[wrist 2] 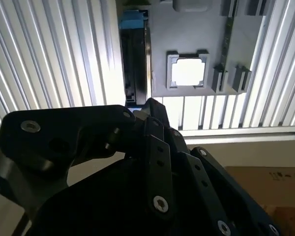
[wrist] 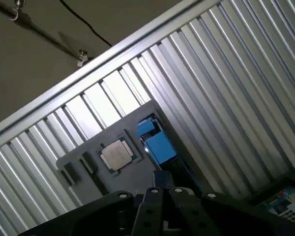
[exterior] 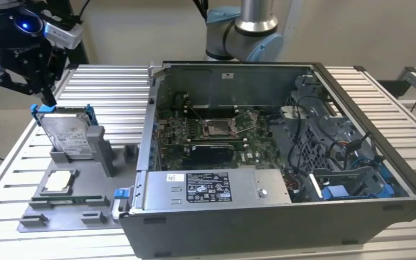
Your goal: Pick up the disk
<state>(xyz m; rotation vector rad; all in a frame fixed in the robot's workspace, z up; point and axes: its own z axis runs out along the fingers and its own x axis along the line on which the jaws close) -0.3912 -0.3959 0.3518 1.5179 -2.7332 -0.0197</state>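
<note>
The disk [exterior: 67,130] stands on edge in a grey holder at the exterior view's left, silver with a white label and a blue bracket round it. My black gripper [exterior: 49,102] hangs just over the disk's upper corner, fingers pointing down and drawn together into one tip, with nothing between them. In the second wrist view the gripper [wrist 2: 146,104] sits right at the near end of the disk [wrist 2: 135,64], which appears edge-on as a dark strip with a blue end. The first wrist view has the blue bracket of the disk [wrist: 157,145] just beyond the gripper [wrist: 162,179].
A grey fixture plate [exterior: 56,219] under the disk also carries a small square silver chip [exterior: 58,180] [wrist 2: 188,72] [wrist: 117,153]. An open computer case [exterior: 381,208] stands to the exterior view's right, with a grey power supply box [exterior: 215,187] in it. Everything rests on a slatted metal table [exterior: 106,86].
</note>
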